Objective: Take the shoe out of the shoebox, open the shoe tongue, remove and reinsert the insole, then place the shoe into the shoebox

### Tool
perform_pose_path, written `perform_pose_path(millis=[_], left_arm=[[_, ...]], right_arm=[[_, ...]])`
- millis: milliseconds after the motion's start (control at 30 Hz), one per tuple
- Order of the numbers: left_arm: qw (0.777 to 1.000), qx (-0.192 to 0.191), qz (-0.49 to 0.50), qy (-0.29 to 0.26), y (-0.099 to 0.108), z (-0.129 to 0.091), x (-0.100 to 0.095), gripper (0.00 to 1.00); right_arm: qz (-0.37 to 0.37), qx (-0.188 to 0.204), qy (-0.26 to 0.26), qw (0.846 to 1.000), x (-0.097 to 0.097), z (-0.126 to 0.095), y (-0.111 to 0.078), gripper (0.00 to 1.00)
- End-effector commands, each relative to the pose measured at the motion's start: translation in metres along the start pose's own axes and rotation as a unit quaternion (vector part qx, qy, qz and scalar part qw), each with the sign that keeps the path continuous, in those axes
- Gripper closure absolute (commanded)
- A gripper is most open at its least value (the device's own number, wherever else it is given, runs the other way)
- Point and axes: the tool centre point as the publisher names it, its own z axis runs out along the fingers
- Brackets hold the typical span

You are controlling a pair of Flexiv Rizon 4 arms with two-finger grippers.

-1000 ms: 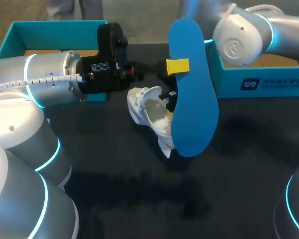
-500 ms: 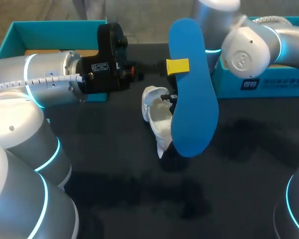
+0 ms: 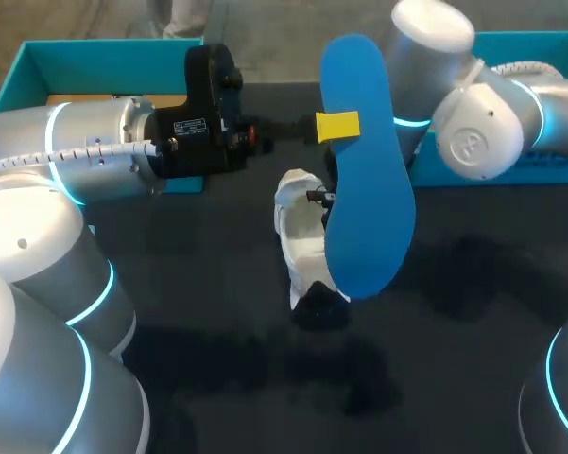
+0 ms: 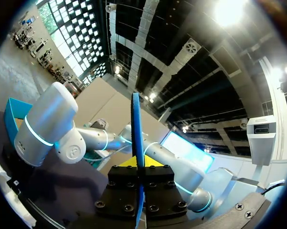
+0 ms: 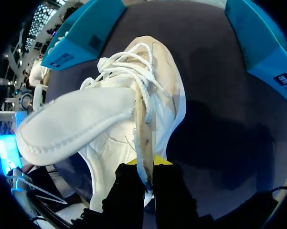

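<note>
On the table centre, head view: a white lace-up fabric sneaker (image 3: 298, 248) sits sole down. A flat blue foam insole (image 3: 364, 199) stands upright at its 3 o'clock. An open teal cardboard shoebox (image 3: 558, 165) sits at its 2 o'clock.

Left wrist view: the left gripper (image 4: 140, 162) is clamped on the insole, which shows edge-on.

Right wrist view: the right gripper (image 5: 146, 172) pinches the sneaker's collar rim, and the padded white tongue (image 5: 71, 126) is flopped open.

The insole is likely light and bendy, so grip it mid-edge. The sneaker looks soft, so hold it by the collar.

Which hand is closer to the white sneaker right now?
Right. The right hand pinches the white sneaker's collar edge between its fingers; the left hand holds the blue insole raised, apart from the sneaker.
</note>
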Motion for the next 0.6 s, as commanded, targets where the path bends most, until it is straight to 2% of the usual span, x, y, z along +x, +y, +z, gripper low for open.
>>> perform_pose_path(millis=[33,367,400,433,600], left_arm=[[1.0,0.002,0.0,0.0,0.0,0.003,0.0,1.0],[1.0,0.002,0.0,0.0,0.0,0.003,0.0,1.0],[1.0,0.002,0.0,0.0,0.0,0.003,0.0,1.0],[1.0,0.002,0.0,0.0,0.0,0.003,0.0,1.0],[1.0,0.002,0.0,0.0,0.0,0.003,0.0,1.0]], right_arm=[[0.002,0.002,0.01,1.0,0.003,0.017,0.002,1.0],[0.016,0.012,0.027,0.999,0.004,0.037,-0.002,1.0],[0.014,0.013,0.029,0.999,0.003,0.038,-0.002,0.31],[0.013,0.014,0.028,0.999,0.003,0.039,-0.003,0.0],[0.014,0.017,0.025,0.999,0.01,0.025,-0.008,0.0]])
